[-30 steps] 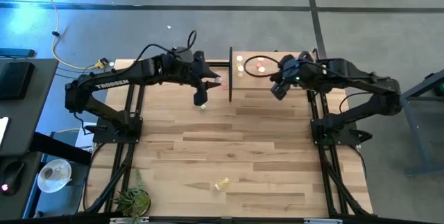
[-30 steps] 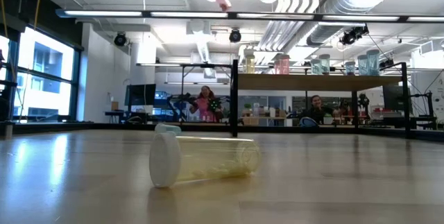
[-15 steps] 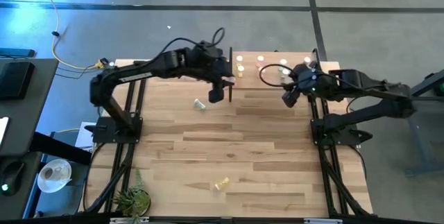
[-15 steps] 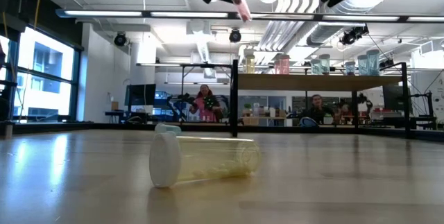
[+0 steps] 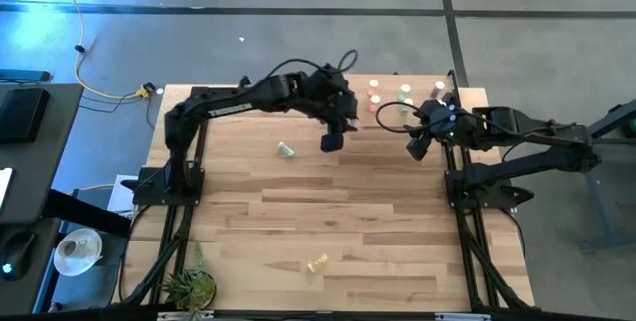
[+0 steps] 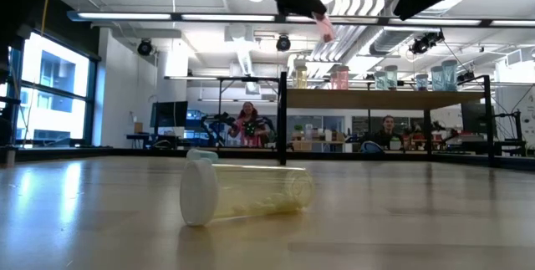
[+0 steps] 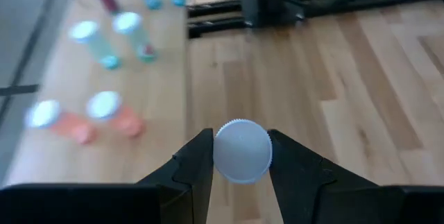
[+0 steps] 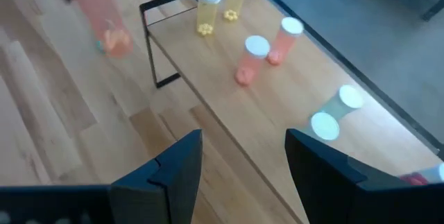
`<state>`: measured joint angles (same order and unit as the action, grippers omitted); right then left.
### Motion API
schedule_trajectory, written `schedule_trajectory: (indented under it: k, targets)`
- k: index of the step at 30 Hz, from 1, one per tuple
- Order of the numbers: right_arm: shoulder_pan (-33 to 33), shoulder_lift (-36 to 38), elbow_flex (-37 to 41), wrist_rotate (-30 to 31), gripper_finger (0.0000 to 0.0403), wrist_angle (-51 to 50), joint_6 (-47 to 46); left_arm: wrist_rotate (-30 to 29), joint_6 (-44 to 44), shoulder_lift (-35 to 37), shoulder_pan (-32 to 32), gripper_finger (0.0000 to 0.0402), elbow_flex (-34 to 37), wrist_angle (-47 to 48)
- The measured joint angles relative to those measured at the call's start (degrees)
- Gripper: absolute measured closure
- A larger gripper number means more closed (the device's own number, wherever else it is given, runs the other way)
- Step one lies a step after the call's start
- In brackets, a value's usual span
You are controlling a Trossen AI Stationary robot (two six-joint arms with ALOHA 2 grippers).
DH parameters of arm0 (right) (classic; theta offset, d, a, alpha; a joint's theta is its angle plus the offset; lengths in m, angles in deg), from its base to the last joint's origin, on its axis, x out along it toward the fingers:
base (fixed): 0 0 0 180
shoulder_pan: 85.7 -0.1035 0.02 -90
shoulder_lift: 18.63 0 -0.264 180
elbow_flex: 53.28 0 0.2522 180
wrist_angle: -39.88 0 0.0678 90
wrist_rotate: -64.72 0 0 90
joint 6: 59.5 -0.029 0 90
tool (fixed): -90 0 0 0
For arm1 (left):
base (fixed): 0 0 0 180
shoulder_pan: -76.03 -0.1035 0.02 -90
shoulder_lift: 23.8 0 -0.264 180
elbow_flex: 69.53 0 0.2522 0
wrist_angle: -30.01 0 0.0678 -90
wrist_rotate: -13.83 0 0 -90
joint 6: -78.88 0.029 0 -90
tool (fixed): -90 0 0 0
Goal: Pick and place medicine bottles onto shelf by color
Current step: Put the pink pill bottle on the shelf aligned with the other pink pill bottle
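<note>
My left gripper (image 5: pixel 333 140) is shut on a pink-red medicine bottle (image 6: pixel 322 28) with a white cap, held high above the table just in front of the shelf (image 5: pixel 390 90). The shelf (image 8: pixel 208 64) carries upright yellow bottles (image 8: pixel 207 5), pink bottles (image 8: pixel 253 57) and teal bottles (image 8: pixel 326 123). A pale yellow bottle (image 6: pixel 247 193) lies on its side on the tabletop, and another bottle (image 5: pixel 286 149) lies farther back. My right gripper (image 5: pixel 415 149) hangs open at the shelf's near right side, with nothing between its fingers (image 8: pixel 173 165). My left gripper pinches the pink-red bottle at its white-capped end (image 7: pixel 241 151) between the two fingers (image 7: pixel 201 154), one on each side. The cap faces back toward the wrist. The pink body (image 6: pixel 322 28) sticks out past the fingertips, slanting down. The bottle is lifted clear of table and shelf.
The shelf's black posts stand at its two ends. A small plant (image 5: pixel 189 283) sits at the table's near left corner. People (image 6: pixel 247 124) sit in the room beyond the table. Bare wood lies in the table's middle.
My left gripper has carried the pink-red bottle toward the table's right, from over the open table up to the shelf's near left part, and has stayed shut. My right gripper has drawn back from the shelf toward the right and near edges, still open.
</note>
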<state>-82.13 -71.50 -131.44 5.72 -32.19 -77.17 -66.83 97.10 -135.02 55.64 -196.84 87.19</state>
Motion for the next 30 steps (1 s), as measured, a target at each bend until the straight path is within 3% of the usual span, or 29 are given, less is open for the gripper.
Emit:
schedule_trajectory:
  k: [5,14,22,30]
  targets:
    - [0.00,-0.06,0.04,-4.02,0.0206,1.13,1.23,1.14,3.06,-2.21,2.16,0.0289,-0.36,2.27]
    - [0.00,-0.85,0.04,-16.95,0.0206,5.07,4.70,1.12,5.99,-2.73,6.12,0.0289,-0.36,10.45]
    - [-3.63,0.73,7.59,-17.43,0.0206,10.17,1.80,1.10,9.90,-2.73,8.84,0.0289,-0.34,16.02]
    - [-11.43,2.59,19.49,-17.09,0.0206,28.15,-0.36,2.04,9.60,-2.73,11.07,0.0289,-0.34,15.97]
